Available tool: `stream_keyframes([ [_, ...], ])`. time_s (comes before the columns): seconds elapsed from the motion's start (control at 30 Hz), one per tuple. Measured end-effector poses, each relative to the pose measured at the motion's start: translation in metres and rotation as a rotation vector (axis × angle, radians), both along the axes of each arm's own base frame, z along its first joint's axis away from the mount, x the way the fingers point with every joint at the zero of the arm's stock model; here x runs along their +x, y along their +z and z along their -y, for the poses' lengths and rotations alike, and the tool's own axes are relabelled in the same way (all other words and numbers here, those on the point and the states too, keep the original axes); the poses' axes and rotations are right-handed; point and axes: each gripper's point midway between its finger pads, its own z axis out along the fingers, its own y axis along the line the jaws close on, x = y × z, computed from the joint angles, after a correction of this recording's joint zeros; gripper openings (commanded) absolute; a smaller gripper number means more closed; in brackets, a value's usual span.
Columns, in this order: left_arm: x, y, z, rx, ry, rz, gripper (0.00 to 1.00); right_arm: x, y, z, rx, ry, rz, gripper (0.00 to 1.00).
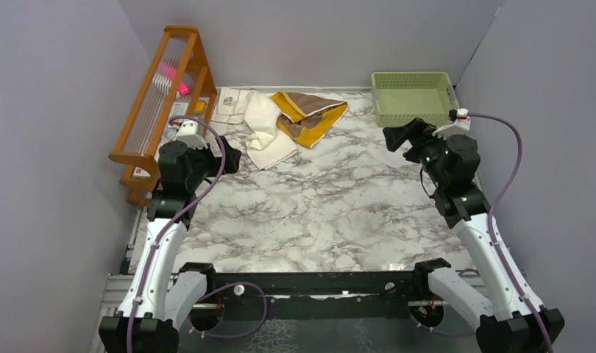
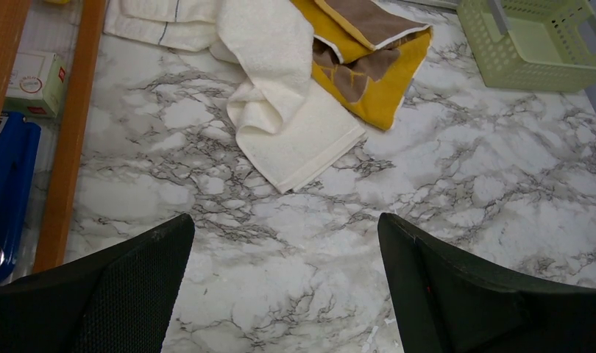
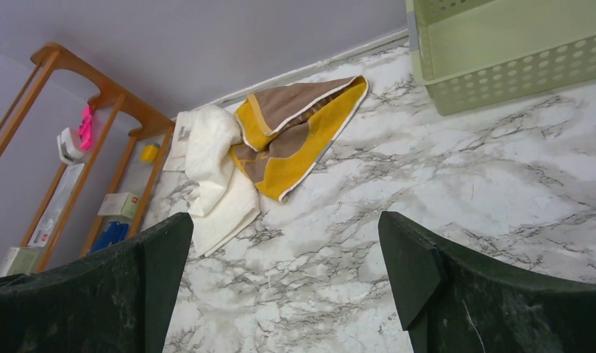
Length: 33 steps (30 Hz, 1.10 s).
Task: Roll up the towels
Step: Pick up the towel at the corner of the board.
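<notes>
Though adjacent, towels' inner folds unclear.

Cream towel, brown-and-mustard towel — grey-veined white marble table.

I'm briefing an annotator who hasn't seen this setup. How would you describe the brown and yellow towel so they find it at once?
Look along the far edge of the marble table, between the wooden rack at left and the green basket at right. Two crumpled towels touch there; the brown-and-mustard towel is the right-hand one, beside the plain cream towel.
</notes>
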Motion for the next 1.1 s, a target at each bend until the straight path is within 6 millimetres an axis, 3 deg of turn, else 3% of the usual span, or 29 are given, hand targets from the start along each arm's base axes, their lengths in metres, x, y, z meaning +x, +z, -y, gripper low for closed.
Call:
stream_keyframes([
  [0.27, -0.002, 0.006, 0.000, -0.017, 0.007, 0.014, 0.99, -0.016, 0.013, 0.004, -0.014, 0.003, 0.076, 1.00],
  [0.53, -0.002, 0.009, 0.006, -0.051, -0.011, 0.019, 0.99, -0.017, 0.004, 0.013, -0.003, -0.052, 0.060, 1.00],
  [0.7, 0.009, 0.014, 0.018, -0.125, -0.043, 0.014, 0.99, -0.013, -0.006, 0.017, 0.009, -0.085, 0.013, 1.00],
  [0.9, 0.041, 0.003, 0.049, -0.229, -0.084, -0.032, 0.99, -0.005, -0.021, 0.015, 0.022, -0.095, -0.065, 1.00],
  [1.1, 0.076, -0.029, 0.100, -0.184, -0.103, -0.115, 0.99, -0.007, -0.015, 0.015, 0.034, -0.100, -0.065, 1.00],
])
